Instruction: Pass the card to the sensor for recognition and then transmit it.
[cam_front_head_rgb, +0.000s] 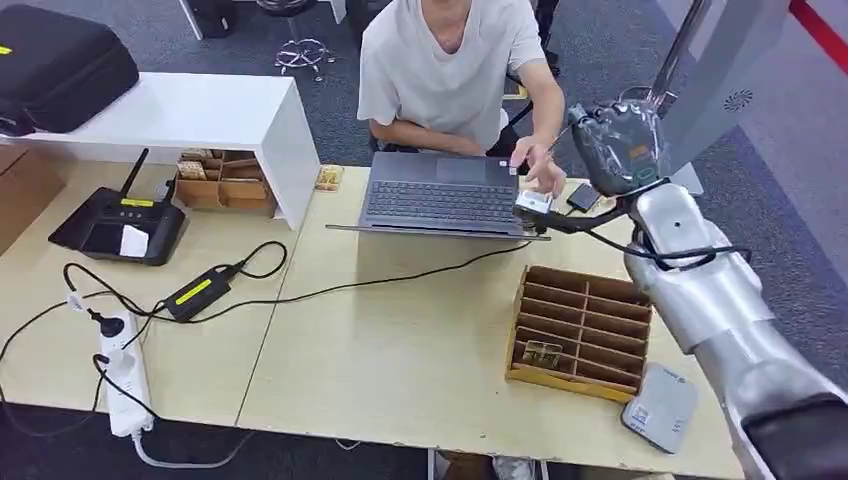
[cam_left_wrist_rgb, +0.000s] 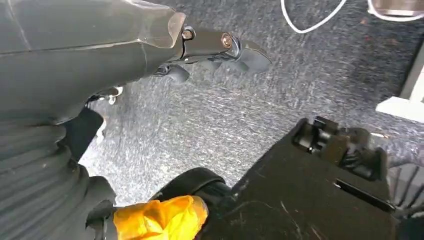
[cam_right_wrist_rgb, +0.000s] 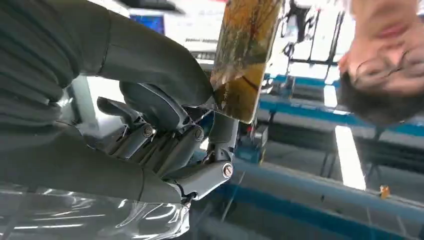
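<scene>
A pale wooden table (cam_front_head_rgb: 400, 340) stands on grey carpet, with a white shelf unit (cam_front_head_rgb: 190, 115) at its back left corner. From the left: a black card reader (cam_front_head_rgb: 118, 228) with a short antenna, a white power strip (cam_front_head_rgb: 125, 375) and black adapter (cam_front_head_rgb: 198, 293) trailing cables, then a grey laptop (cam_front_head_rgb: 442, 195) with a person (cam_front_head_rgb: 450, 70) seated behind it. Nearer the right edge are a wooden slotted card box (cam_front_head_rgb: 580, 330) and a small grey device (cam_front_head_rgb: 660, 408).

The right hand (cam_front_head_rgb: 575, 215) is stretched out to the right of the laptop, pinching the card (cam_front_head_rgb: 532, 202) by one end; the person's hand (cam_front_head_rgb: 540, 165) is just at the card, though I can't tell whether it touches.

The card looks thin, light, stiff and glossy, so probably slippery. I'd judge a pinch across the flat faces near one short end best, leaving the rest free for the taker.

The right wrist view shows what the head view can't: the card's (cam_right_wrist_rgb: 245, 55) golden printed face standing clear beyond the thumb and fingers (cam_right_wrist_rgb: 165, 107). The left wrist view has the left hand (cam_left_wrist_rgb: 150, 40) hanging over carpet, fingers loosely extended, empty.
</scene>
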